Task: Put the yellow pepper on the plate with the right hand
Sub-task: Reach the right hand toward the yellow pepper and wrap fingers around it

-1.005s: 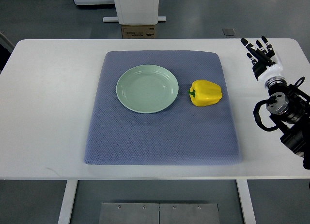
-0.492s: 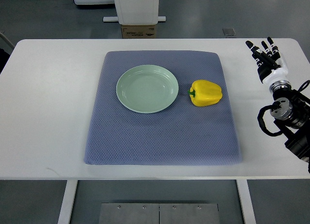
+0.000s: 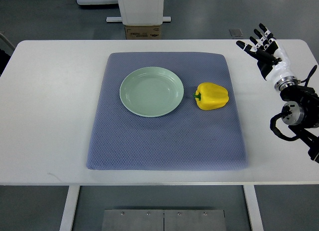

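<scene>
Black-fingered right hand [image 3: 264, 49] is up at 2 o'clock over the white tabletop [image 3: 50, 116], fingers spread and empty, well apart from the yellow pepper [image 3: 212, 96] lying on the blue mat [image 3: 164, 141] just at 3 o'clock of the green plate [image 3: 151, 91].

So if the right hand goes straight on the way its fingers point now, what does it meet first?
Probably nothing: the right hand is open and points toward the far edge of the table. The pepper and plate lie off to its side. Its height is unclear.
</scene>
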{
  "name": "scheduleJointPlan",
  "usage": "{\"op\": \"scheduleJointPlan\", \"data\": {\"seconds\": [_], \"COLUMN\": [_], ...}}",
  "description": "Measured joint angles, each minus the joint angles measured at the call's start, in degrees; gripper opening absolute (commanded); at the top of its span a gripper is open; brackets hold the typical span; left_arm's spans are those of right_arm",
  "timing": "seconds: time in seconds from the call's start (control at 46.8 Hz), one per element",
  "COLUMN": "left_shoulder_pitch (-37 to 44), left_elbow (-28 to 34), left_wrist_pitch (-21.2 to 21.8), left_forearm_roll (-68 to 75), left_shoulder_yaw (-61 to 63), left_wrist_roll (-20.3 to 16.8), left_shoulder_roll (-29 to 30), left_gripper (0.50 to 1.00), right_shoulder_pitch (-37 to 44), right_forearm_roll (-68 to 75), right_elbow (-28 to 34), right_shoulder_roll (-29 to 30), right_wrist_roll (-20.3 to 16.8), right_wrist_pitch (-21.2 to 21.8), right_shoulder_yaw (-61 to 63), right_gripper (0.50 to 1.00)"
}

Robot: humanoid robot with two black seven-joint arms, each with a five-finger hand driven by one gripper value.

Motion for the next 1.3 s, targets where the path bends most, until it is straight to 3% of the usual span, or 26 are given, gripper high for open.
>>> {"op": "scheduleJointPlan", "data": {"seconds": [0.235,0.449,0.62,1.005,1.304], "left_shoulder_pitch": [0.01,0.01,0.0,0.02,0.0], "left_elbow": [0.0,0.0,0.0,0.0,0.0], "left_wrist_pitch": [0.0,0.0,0.0,0.0,0.0], "left_forearm_roll": [0.0,0.0,0.0,0.0,0.0], "left_shoulder_yaw": [0.0,0.0,0.0,0.0,0.0], "left_wrist_roll": [0.0,0.01,0.0,0.01,0.01], "left_shoulder_roll": [0.0,0.0,0.0,0.0,0.0], "left_gripper": [1.0,1.0,1.0,1.0,1.0], "right_shoulder_pitch": [0.0,1.04,1.65,7.69,10.62], "right_forearm_roll": [-11.15,-17.2,-21.72,-25.84,-25.85], "right_elbow": [3.64,7.0,8.88,8.77,4.97], "right_shoulder_roll": [-3.15,-10.19,-11.77,-10.73,-5.43], "right_wrist_roll": [2.84,7.66,8.07,7.86,6.14], "right_wrist_pitch": [-4.66,-5.01,-5.06,-9.44,-13.11], "right_shoulder_yaw": [-8.71,-17.34,-20.68,-33.27,-39.89], "right_gripper": [1.0,1.0,1.0,1.0,1.0]}}
